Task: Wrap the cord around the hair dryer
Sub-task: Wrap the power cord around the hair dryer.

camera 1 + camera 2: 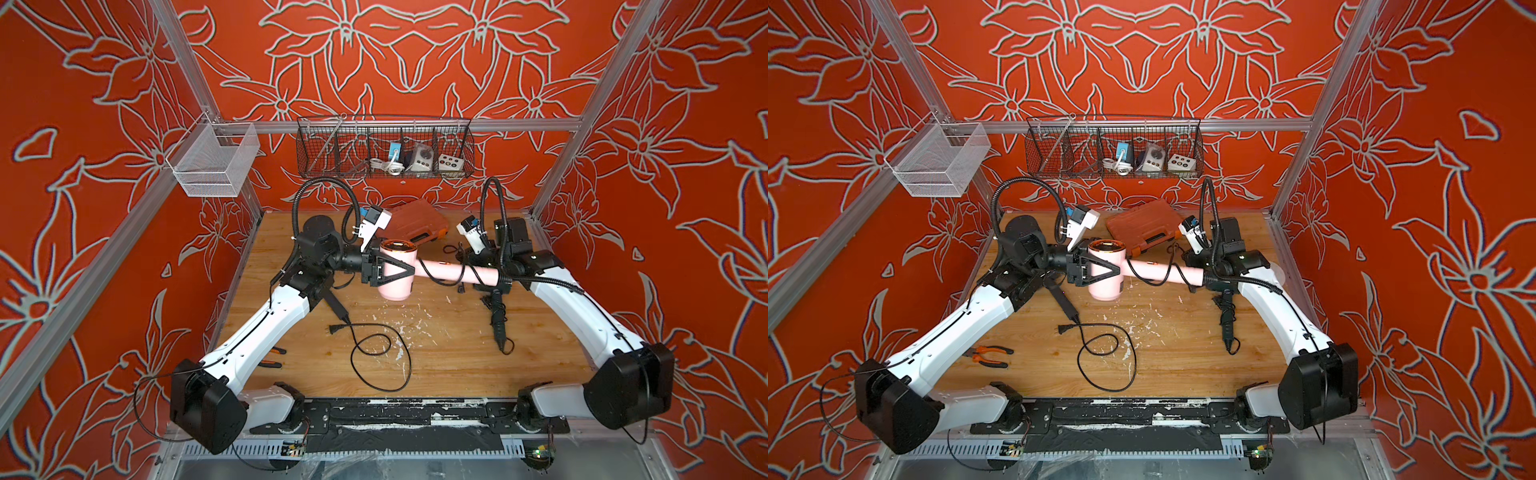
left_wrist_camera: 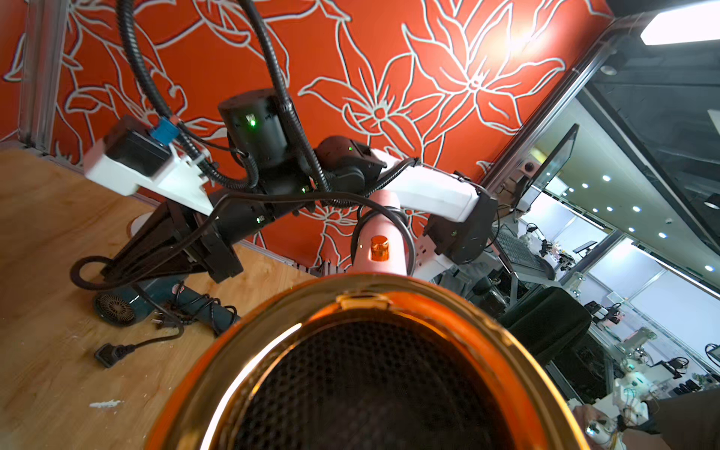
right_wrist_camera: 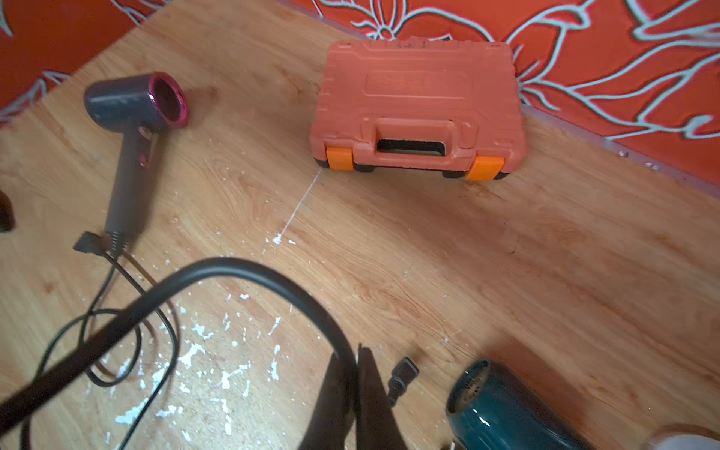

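Left gripper [image 1: 397,270] clamped on barrel of pink copper-rimmed hair dryer [image 1: 395,291], held above wooden table [image 1: 436,353]. Right gripper [image 3: 352,360] pinched on black cord [image 3: 241,265] looping round pink handle. Below: teal hair dryer [image 3: 506,413], grey magenta-ringed hair dryer [image 3: 128,105]. Orange plastic tool case [image 3: 417,101] behind. Orange-handled pliers [image 1: 992,355] beside left arm.

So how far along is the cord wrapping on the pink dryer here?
Done: the pink hair dryer is held by its barrel in the left gripper, with roughly one turn of cord around its handle. In hand: the right gripper is shut on the cord. Left: the slack tail and plug remain unwound.
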`<state>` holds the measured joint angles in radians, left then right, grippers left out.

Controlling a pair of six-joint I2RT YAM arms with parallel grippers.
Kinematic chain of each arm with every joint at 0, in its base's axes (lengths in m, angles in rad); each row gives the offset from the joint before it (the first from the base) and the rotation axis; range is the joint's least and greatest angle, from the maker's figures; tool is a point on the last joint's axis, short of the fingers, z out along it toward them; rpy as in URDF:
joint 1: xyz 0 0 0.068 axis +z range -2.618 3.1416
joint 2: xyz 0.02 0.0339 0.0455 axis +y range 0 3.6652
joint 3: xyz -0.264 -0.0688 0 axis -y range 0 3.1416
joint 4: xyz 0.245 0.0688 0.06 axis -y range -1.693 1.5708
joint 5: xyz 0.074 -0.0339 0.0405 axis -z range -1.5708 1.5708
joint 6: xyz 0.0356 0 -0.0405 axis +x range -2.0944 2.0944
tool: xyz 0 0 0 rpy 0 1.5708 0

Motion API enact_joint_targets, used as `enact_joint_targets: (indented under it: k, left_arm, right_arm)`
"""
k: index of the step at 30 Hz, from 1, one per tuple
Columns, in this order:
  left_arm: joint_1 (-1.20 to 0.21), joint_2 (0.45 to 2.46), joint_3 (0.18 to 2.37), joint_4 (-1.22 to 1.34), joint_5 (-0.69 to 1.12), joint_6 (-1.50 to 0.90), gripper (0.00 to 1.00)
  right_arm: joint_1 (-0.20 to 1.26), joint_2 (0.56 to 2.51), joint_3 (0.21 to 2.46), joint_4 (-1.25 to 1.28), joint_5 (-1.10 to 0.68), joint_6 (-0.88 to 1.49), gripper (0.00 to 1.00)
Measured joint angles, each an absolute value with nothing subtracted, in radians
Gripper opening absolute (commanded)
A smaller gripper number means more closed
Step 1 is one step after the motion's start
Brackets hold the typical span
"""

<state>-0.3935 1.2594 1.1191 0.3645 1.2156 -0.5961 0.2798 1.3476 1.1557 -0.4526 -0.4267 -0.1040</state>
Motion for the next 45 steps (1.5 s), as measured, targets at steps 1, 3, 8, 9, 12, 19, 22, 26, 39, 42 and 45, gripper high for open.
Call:
enact_joint_targets:
  k: [1,3,8,9,12,19,22,26,39,42,45]
  left_arm:
    - [-0.382,1.259,1.119,0.392,1.215,-0.617,0.00]
    - [-0.359,1.259,1.118,0.442,1.213,-0.659,0.00]
    - [-0.295,1.264,1.101,0.611,1.185,-0.792,0.00]
    - [-0.283,1.268,1.096,0.646,1.175,-0.822,0.00]
    - [-0.259,1.290,1.085,0.722,1.134,-0.888,0.00]
    - [-0.215,1.323,1.061,0.781,0.985,-0.974,0.00]
    - [-0.189,1.334,1.057,0.766,0.905,-0.989,0.00]
    - [-0.167,1.348,1.056,0.703,0.828,-0.970,0.00]
    - [-0.099,1.349,1.066,0.317,0.663,-0.724,0.00]
    - [-0.094,1.353,1.073,0.245,0.624,-0.664,0.00]
    - [-0.095,1.359,1.104,0.146,0.583,-0.587,0.00]
  right_arm:
    - [0.277,1.340,1.141,-0.437,-0.440,-0.090,0.00]
    - [0.273,1.326,1.115,-0.413,-0.465,-0.067,0.00]
    - [0.273,1.293,1.048,-0.364,-0.525,-0.013,0.00]
    - [0.273,1.287,1.034,-0.352,-0.540,0.001,0.00]
    - [0.273,1.270,0.993,-0.319,-0.578,0.043,0.00]
    - [0.286,1.224,0.900,-0.253,-0.646,0.122,0.00]
    - [0.318,1.209,0.867,-0.249,-0.646,0.126,0.00]
    - [0.407,1.208,0.853,-0.280,-0.601,0.109,0.00]
    - [0.631,1.146,0.938,-0.571,-0.365,0.006,0.00]
    - [0.653,1.123,1.019,-0.655,-0.328,-0.014,0.00]
    - [0.662,1.119,1.121,-0.736,-0.295,-0.041,0.00]
